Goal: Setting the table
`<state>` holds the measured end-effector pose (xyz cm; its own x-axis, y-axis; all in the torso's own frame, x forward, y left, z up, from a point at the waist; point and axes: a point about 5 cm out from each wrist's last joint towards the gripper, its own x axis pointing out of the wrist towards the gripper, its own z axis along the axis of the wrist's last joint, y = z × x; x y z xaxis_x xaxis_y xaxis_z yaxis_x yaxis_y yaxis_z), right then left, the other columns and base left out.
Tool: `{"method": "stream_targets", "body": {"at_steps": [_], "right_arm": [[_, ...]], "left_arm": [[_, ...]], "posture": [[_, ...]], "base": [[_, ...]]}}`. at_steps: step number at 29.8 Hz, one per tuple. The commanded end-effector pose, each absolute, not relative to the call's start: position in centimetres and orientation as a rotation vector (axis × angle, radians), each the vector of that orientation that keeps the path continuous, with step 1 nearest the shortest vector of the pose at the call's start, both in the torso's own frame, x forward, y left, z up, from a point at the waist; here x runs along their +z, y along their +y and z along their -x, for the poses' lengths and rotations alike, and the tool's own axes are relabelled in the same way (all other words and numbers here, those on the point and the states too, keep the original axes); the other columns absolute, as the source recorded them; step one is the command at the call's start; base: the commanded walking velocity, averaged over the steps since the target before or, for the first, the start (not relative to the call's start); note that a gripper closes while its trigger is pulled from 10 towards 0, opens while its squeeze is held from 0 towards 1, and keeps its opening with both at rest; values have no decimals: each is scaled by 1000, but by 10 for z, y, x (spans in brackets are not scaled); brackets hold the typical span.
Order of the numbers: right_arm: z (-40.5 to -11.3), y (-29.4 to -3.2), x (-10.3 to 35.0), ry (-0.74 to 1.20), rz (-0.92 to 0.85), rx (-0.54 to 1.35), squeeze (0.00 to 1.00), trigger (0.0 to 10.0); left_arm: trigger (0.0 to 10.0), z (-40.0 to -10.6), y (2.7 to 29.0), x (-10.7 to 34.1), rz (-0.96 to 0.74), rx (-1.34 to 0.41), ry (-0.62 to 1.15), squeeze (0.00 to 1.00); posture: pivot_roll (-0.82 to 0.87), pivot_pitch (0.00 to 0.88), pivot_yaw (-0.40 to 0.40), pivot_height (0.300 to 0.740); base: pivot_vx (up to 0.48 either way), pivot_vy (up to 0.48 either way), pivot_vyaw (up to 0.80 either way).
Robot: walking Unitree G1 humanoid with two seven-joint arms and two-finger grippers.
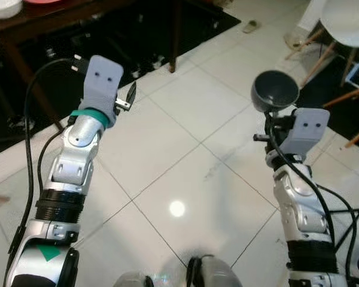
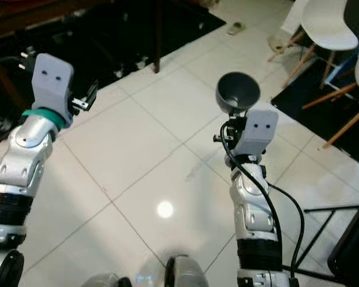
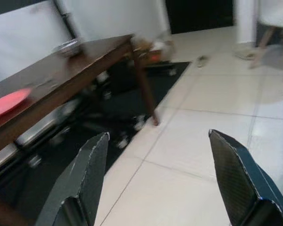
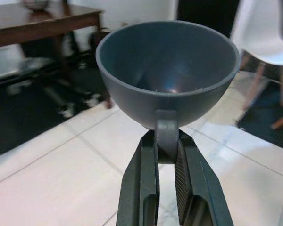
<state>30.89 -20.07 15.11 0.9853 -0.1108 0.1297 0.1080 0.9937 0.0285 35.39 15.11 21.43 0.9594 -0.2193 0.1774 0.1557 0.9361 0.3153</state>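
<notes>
1. The right end effector (image 4: 167, 155) is clenched on the handle of a grey cup (image 4: 167, 70), held upright above the tiled floor (image 1: 185, 143).
2. The left end effector (image 3: 155, 179) is held released, with nothing in it.
3. The cup should be kept level and carried to the dark tabletop (image 3: 61, 70), to be set clear of its edge near the red plate (image 3: 7, 101).
</notes>
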Motion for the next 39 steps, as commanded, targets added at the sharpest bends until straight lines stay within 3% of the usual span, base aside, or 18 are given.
{"method": "stream_targets", "body": {"at_steps": [1,7,39], "right_arm": [[-308,-205,153,-140,-28,-129,0,10000],[-309,-207,154,-141,-23,-132,0,10000],[-310,-206,155,-156,-19,-140,0,10000]], "left_arm": [[10000,-353,146,214,-319,-214,-217,0],[10000,-353,145,214,-317,-218,-218,0],[10000,-355,138,213,-330,-232,-239,0]], "posture": [[25,35,42,740],[18,35,39,740],[11,3,47,740]], "base": [[480,0,-800],[480,0,-800],[478,0,0]]}}
